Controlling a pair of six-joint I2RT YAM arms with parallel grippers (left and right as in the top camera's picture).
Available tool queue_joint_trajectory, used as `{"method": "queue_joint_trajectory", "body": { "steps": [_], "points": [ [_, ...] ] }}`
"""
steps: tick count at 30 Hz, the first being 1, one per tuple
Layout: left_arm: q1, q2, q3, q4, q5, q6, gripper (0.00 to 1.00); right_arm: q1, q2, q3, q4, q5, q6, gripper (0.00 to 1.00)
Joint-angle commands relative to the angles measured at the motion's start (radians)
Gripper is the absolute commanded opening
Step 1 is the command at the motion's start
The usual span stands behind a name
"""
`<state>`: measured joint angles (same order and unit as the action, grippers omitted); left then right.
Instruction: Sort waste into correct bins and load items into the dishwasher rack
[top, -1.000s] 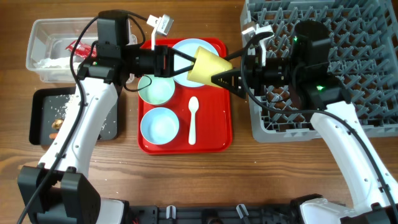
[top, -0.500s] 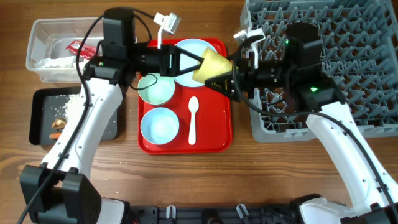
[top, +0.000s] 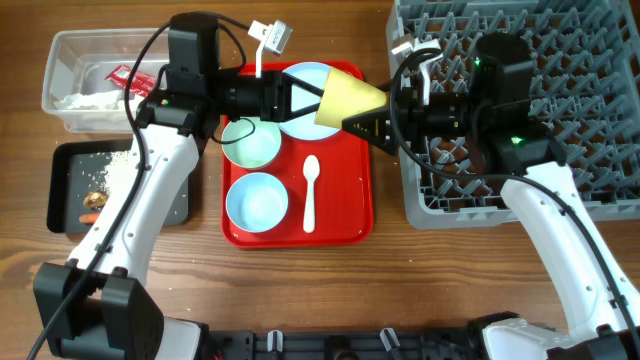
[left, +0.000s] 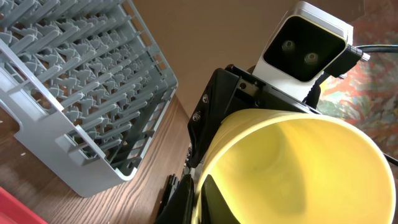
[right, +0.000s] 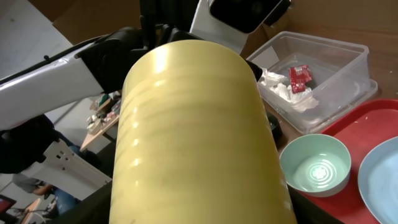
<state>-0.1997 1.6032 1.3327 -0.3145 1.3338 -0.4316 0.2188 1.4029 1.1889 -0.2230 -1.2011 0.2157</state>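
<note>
Yellow cup (top: 345, 98): hung on its side in the air above the far right corner of the red tray (top: 340, 215). Pointed mouth toward the left arm, base toward the right arm. Gripped at the rim by the left gripper (top: 318, 103), fingers pinched tight on the cup wall, one inside the mouth and one outside, as seen in the left wrist view. Flanked by the right gripper (top: 365, 108), fingers spread wide along the cup's body; could not tell whether pressed against it or just clear of it. Filled most of the right wrist view.

On the red tray: pale blue plate (top: 300, 80) at the far edge, partly hidden under the cup and the left gripper; one mint bowl (top: 250, 143) at the left edge, just beside the plate; second bowl (top: 256, 200) nearer the front; white spoon (top: 309, 195) lying just right of that bowl, handle toward the front.

Right of the red tray, just beside it: grey dishwasher rack (top: 560, 60), under the right arm.

Left of the red tray, apart from it: clear tub (top: 60, 42) at the far side, holding white napkins (top: 75, 100) and a red wrapper (top: 130, 75); black tray (top: 68, 190) nearer the front, holding rice grains (top: 105, 170), a brown lump (top: 93, 198) and an orange piece (top: 88, 217).
</note>
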Motion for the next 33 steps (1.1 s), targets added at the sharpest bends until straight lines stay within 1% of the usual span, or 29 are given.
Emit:
{"method": "queue_joint_trajectory", "body": {
  "steps": [1,3,7,11,13,15,16,17,18,19,20,23,24,25,27,30,33],
  "points": [
    [0.005,0.002,0.01,0.0,0.023,0.001,0.04,-0.033,0.006,0.013,0.022,0.033,-0.004,0.67],
    [0.005,0.002,0.01,0.0,0.023,0.001,0.04,-0.034,0.006,0.013,0.041,0.033,-0.004,0.69],
    [0.005,0.002,0.01,0.0,0.023,0.001,0.04,-0.041,0.006,0.013,0.068,0.033,-0.002,0.79],
    [0.005,0.002,0.01,0.0,0.022,0.001,0.04,-0.062,0.006,0.013,0.102,0.033,0.031,0.79],
    [0.005,0.002,0.01,0.0,0.017,0.001,0.04,-0.062,0.006,0.013,0.102,0.025,0.031,0.74],
    [0.005,0.002,0.01,0.0,0.015,0.001,0.04,-0.062,0.006,0.013,0.105,0.025,0.031,0.64],
    [0.005,0.002,0.01,0.0,0.015,0.001,0.04,-0.062,0.006,0.013,0.106,0.025,0.027,0.56],
    [0.005,0.002,0.01,0.0,0.015,0.002,0.04,-0.062,0.006,0.013,0.108,0.024,0.027,0.51],
    [0.005,0.002,0.01,0.0,0.015,0.002,0.09,-0.062,0.006,0.013,0.111,0.016,0.021,0.47],
    [0.005,0.002,0.01,0.0,0.011,0.001,0.18,-0.062,0.006,0.013,0.114,0.01,0.02,0.43],
    [0.005,0.002,0.01,0.0,0.007,0.002,0.35,-0.062,0.005,0.013,0.115,0.005,0.02,0.4],
    [0.005,0.002,0.01,0.0,0.007,0.002,0.6,-0.066,0.005,0.013,0.115,0.002,0.019,0.39],
    [0.006,0.002,0.01,0.0,0.007,0.002,0.64,-0.075,0.005,0.013,0.115,-0.006,0.02,0.39],
    [0.006,0.002,0.01,0.0,0.007,0.002,0.73,-0.089,0.005,0.013,0.114,-0.021,0.021,0.38],
    [0.006,0.002,0.01,0.0,-0.004,0.005,0.78,-0.125,0.004,0.014,0.102,-0.043,0.024,0.38],
    [0.007,0.002,0.01,0.0,-0.041,0.005,0.82,-0.204,0.0,0.014,0.03,-0.045,0.022,0.38],
    [0.007,0.002,0.01,-0.03,-0.145,0.005,0.88,-0.289,-0.016,0.022,-0.04,-0.016,0.023,0.39]
  ]
}}
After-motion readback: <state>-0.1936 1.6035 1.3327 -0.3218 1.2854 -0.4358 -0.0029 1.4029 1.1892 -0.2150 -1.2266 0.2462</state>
